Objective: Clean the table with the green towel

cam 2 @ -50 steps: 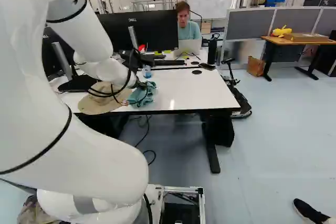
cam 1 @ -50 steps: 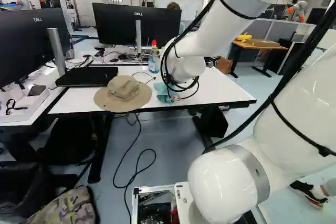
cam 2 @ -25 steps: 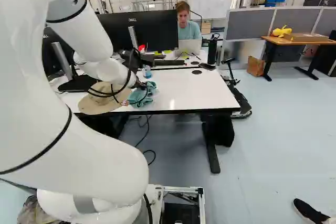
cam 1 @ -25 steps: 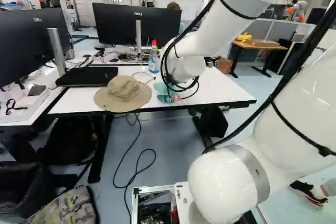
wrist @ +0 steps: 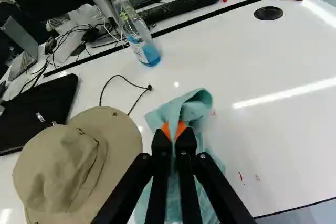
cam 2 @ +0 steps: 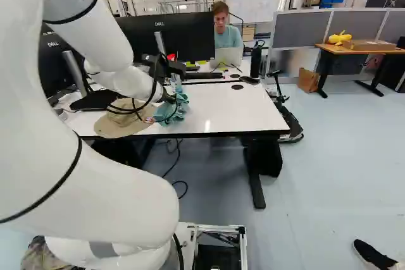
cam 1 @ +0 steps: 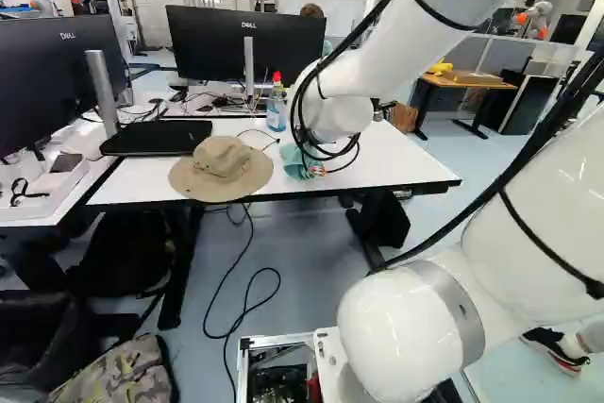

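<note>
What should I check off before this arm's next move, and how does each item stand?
1. Gripper has the towel between both fingers: ok.
2. Table free of red marks: not ok, some show beside the towel.
3. Hat well away from the towel: not ok, it lies close beside it.
4. Spray bottle upright: ok.
5. Towel's underside pressed to the table: cannot tell.

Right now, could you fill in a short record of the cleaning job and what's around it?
surface: white table
gripper: closed, pinching cloth between its fingers
cloth: green towel, bunched up
marks: small red spots on the tabletop, beside the towel
hat: tan, brimmed, lying beside the towel
bottle: upright, blue liquid inside
job status: unfinished, red spots visible
</note>
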### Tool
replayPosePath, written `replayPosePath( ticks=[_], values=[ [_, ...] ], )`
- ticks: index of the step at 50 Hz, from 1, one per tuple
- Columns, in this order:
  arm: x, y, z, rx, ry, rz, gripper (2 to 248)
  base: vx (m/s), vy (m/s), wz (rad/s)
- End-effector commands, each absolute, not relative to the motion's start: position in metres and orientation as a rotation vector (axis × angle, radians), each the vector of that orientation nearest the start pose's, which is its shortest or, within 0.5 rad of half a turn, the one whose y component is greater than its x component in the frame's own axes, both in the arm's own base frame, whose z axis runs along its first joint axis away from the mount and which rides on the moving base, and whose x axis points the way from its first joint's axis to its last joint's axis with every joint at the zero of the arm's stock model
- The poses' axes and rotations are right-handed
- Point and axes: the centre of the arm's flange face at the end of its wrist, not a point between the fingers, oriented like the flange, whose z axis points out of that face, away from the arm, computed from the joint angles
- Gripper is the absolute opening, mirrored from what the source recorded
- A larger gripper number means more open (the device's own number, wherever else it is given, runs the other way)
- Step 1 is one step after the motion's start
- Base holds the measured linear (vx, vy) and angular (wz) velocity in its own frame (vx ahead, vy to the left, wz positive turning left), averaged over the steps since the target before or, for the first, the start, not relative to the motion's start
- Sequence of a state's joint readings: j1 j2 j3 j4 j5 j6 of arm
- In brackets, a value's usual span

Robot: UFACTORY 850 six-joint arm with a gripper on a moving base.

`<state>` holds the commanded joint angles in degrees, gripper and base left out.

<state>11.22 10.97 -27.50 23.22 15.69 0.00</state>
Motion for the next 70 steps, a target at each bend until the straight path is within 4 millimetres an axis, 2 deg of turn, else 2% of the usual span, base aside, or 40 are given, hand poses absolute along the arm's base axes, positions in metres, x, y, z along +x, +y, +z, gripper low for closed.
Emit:
replayPosePath(
  ticks=[33, 54, 70],
  values=[
    [0.438, 0.070, 0.456, -2.666, 0.322, -1.314, 25, 0.000, 0.000, 0.000],
    [0.457, 0.078, 0.457, -2.683, 0.198, -1.330, 25, 0.000, 0.000, 0.000],
    [0.457, 0.078, 0.457, -2.683, 0.198, -1.330, 25, 0.000, 0.000, 0.000]
  ],
)
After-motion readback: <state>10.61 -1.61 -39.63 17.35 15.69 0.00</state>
